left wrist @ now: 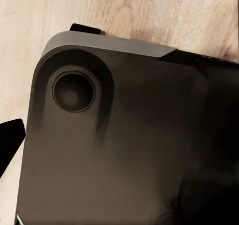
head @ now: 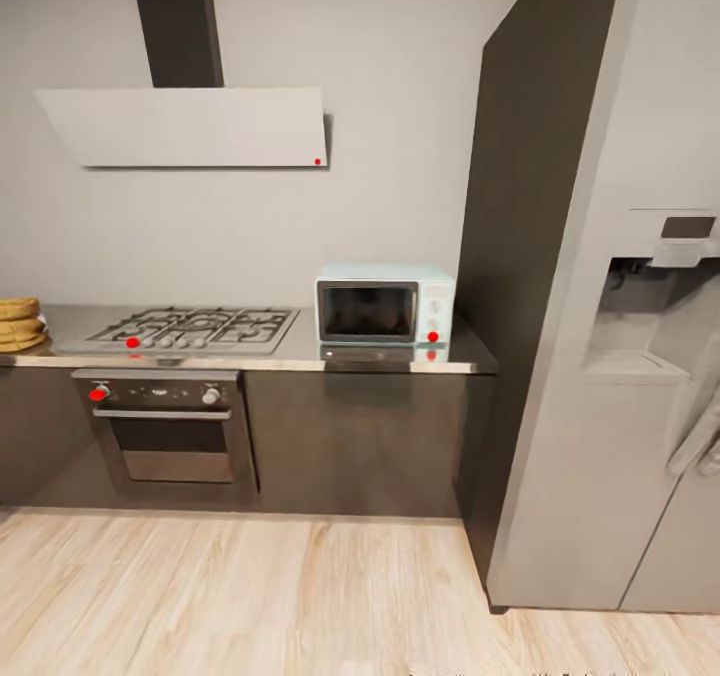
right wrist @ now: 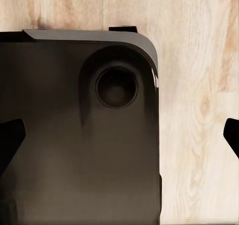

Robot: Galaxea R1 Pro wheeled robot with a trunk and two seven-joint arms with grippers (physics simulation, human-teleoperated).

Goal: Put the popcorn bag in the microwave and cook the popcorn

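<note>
Microwave (head: 384, 305) on grey countertop (head: 300, 354) (beside hob (head: 195, 327)).

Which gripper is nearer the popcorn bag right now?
Probably left: the bag sits far left on the counter. Both the left fingers and right fingers hang over the floor by the base, far away.

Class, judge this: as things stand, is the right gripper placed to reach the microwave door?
Probably not. The microwave sits on the far countertop across open floor, while the right wrist view looks down at the robot's base and the floor.
</note>
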